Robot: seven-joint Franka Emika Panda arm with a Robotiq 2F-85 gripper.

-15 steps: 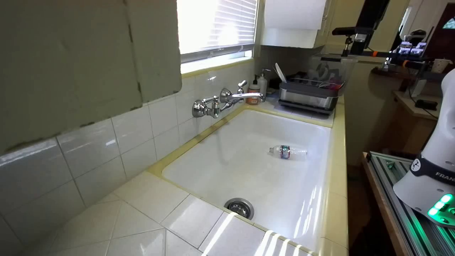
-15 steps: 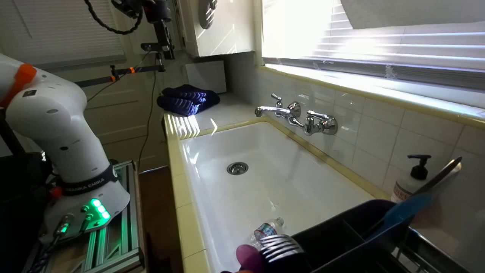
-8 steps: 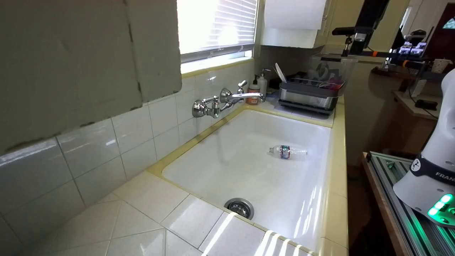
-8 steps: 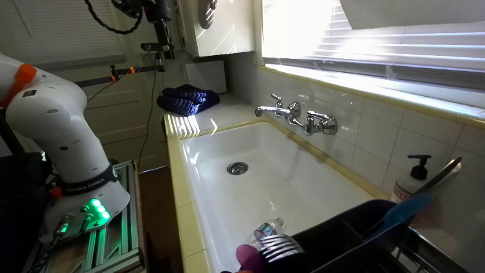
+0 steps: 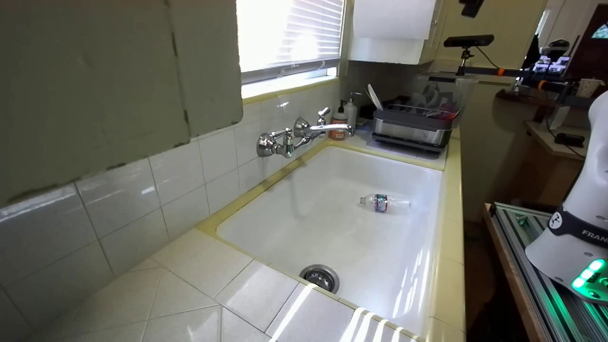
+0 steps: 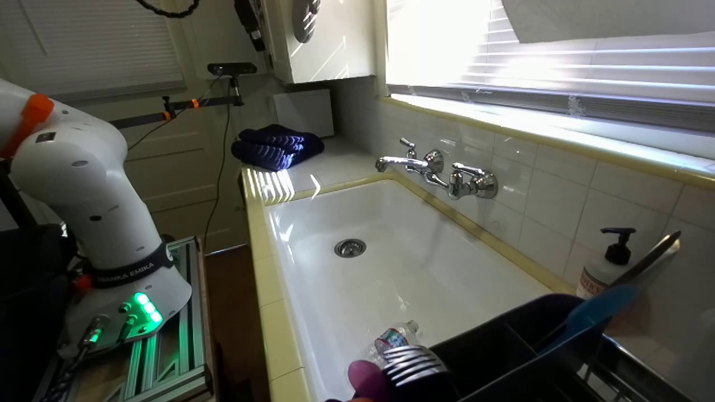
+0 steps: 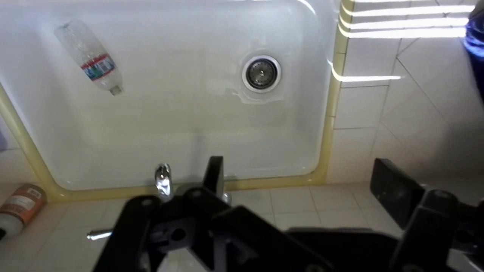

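My gripper is open and empty in the wrist view, its two black fingers wide apart. It is high over the wall side of the white sink, nearest in that view to the chrome faucet. In both exterior views only a black part of it shows near the top edge. A clear plastic bottle with a red, blue and green label lies on its side in the sink. The bottle also lies there in both exterior views, partly hidden by a fork in one of them.
A dark dish rack with utensils stands at one sink end, near soap bottles. A dark blue cloth lies on the tiled counter at the drain end. A camera on a bar and a cabinet are near the gripper.
My gripper has moved up in both exterior views, mostly out of the picture, and uncovers the camera on the bar. The bottle has not moved.
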